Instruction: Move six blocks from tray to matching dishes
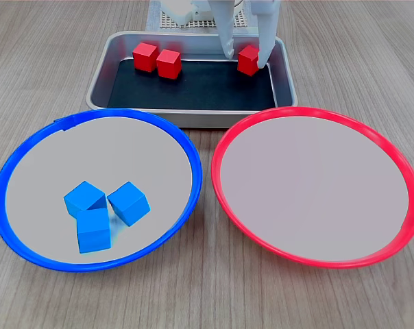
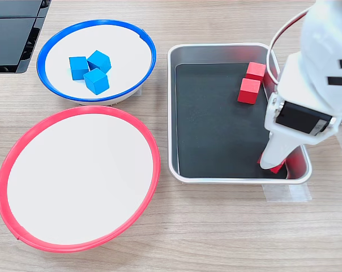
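Silver metal walls ring the tray [image 1: 101, 75], which sits at the top centre of the first exterior view and at the right of the second exterior view, on a wood-grain counter [image 1: 207, 301]. Its black floor is mostly bare: two red blocks [image 1: 157, 59] lie close together in the upper left of the tray in the first exterior view, and a third red block [image 1: 247, 59] sits near the tray's upper right wall. In the second exterior view that third block [image 2: 277, 167] shows only as a sliver at the tray's lower right corner, close to the wall — little room there.

The white arm [image 2: 315, 73] comes down steeply from the upper right of the second exterior view. Its hand [image 1: 245, 55] has one finger on each side of the third block, narrowly spread; whether they press on it I cannot tell.

The blue-rimmed dish [image 1: 1, 205] fills the lower left of the first exterior view and holds three blue blocks [image 1: 101, 212] bunched together, touching or nearly so. The red-rimmed dish [image 1: 399, 171] lies at the lower right, just beside the blue one, their rims nearly meeting, its pale centre bare. Both dishes' rims sit just beside the tray's near wall.
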{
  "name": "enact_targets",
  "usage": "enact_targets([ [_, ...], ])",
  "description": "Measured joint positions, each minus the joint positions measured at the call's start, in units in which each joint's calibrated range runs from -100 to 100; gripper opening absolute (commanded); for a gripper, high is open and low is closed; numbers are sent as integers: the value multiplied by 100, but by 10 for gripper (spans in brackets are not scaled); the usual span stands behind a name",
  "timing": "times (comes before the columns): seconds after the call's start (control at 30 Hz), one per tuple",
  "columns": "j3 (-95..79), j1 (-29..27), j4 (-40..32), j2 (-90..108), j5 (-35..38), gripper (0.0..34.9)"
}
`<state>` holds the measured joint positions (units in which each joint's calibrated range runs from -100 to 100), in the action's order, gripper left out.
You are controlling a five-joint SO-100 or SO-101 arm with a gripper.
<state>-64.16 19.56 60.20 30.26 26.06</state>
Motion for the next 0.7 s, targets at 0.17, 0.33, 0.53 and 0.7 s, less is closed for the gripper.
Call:
enact_targets([
  [0.17, 127, 80, -49, -222, 59, 1],
  [0.33, 1370, -425, 440, -682, -137, 1],
  [0.53, 4873, -1372, 653, -2592, -1192, 1],
  [0.7, 7005, -1327, 481, -4288, -1548, 2],
])
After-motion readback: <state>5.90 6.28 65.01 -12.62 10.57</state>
